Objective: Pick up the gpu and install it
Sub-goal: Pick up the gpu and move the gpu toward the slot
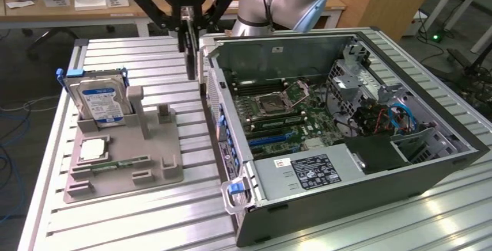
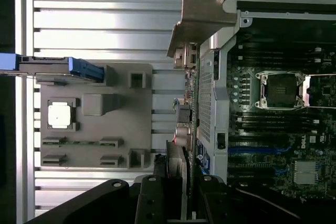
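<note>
Card: thin flat dark gpu (image 1: pixel 188 55), hanging upright and edge-on in the air, clear of the table.
Card end: silvery metal bracket (image 2: pixel 202 19) sits at the end away from the fingers.
Card position: just outside the case's rear wall, on the exterior view's left of it, over the strip between case and tray; not seated in any slot.
Tool: black two-finger gripper (image 1: pixel 186 22), clamped on the card's upper end, one finger on each face.
Case: dark open desktop computer case (image 1: pixel 346 205), lying on its side, interior facing up.
Inside: green motherboard (image 1: pixel 307 113) with an empty square metal CPU socket (image 1: pixel 278 98); silver labelled power supply box (image 1: pixel 307 173) near the front wall.
Tray: grey moulded parts holder (image 1: pixel 154 147), beside the case on the exterior view's left.
Tray contents: silver hard drive with blue label (image 1: pixel 100 104), standing upright; square silver processor chip (image 1: pixel 92 149), lying flat; narrow green memory stick (image 1: pixel 119 163), standing on its long edge just beside the chip.
Surface: ribbed aluminium table (image 1: pixel 146 216) under everything.
</note>
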Motion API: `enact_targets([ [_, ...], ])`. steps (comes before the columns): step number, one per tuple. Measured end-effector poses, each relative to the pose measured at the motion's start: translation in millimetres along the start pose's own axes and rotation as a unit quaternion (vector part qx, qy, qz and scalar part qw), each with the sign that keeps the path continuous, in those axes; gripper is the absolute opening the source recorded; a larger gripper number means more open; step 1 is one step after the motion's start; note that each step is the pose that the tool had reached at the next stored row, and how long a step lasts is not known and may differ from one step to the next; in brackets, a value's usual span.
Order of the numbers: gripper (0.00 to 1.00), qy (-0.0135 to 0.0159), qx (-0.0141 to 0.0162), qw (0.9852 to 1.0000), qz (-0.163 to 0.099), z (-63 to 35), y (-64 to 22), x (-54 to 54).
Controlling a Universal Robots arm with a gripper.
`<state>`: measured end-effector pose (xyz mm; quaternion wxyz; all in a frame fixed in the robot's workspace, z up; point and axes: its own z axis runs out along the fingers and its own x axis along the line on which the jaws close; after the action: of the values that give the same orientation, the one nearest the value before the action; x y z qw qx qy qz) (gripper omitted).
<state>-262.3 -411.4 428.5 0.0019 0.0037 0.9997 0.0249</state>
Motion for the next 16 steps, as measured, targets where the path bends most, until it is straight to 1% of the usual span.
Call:
enact_targets([
  [9, 0.28, 0.0001, 0.0001, 1.0, 0.0, 0.6, 0.2, -34.6],
  [16, 0.28, 0.0, 0.0024, 1.0, 0.001, 1.5, 0.4, -51.3],
])
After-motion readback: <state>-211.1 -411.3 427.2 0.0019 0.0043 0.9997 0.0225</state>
